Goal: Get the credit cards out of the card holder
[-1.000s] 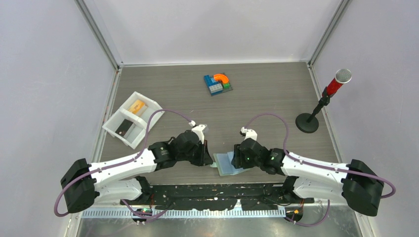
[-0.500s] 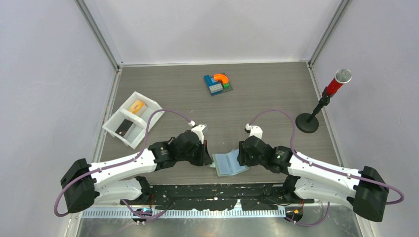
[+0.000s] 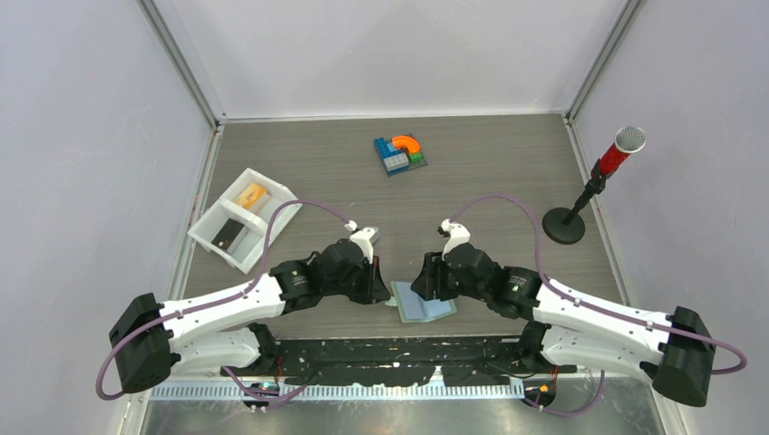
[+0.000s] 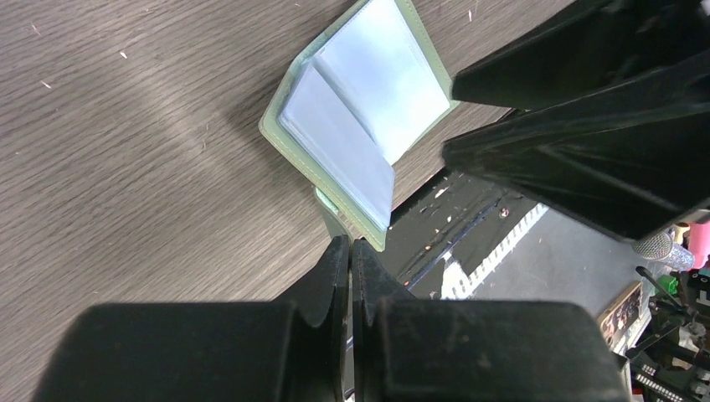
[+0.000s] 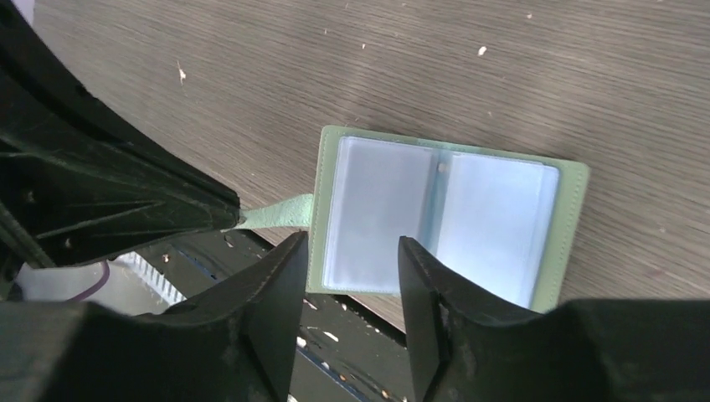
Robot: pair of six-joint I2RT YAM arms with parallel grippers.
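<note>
the card holder (image 5: 444,219) lay open at the near edge of the worktop (image 3: 490,181); the left end effector (image 4: 350,248) was clenched on its closure tab (image 5: 276,213), the right end effector (image 5: 346,251) parted above it

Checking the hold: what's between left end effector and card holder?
Only the green closure tab of the card holder, pinched in the shut left end effector; clearest in the right wrist view.

Left gripper (image 3: 384,291) and right gripper (image 3: 423,285) flank an open card holder (image 3: 426,309) at lower centre, while an orange card (image 3: 251,194) and a dark card (image 3: 228,236) lie in a white tray (image 3: 218,202) at left.
</note>
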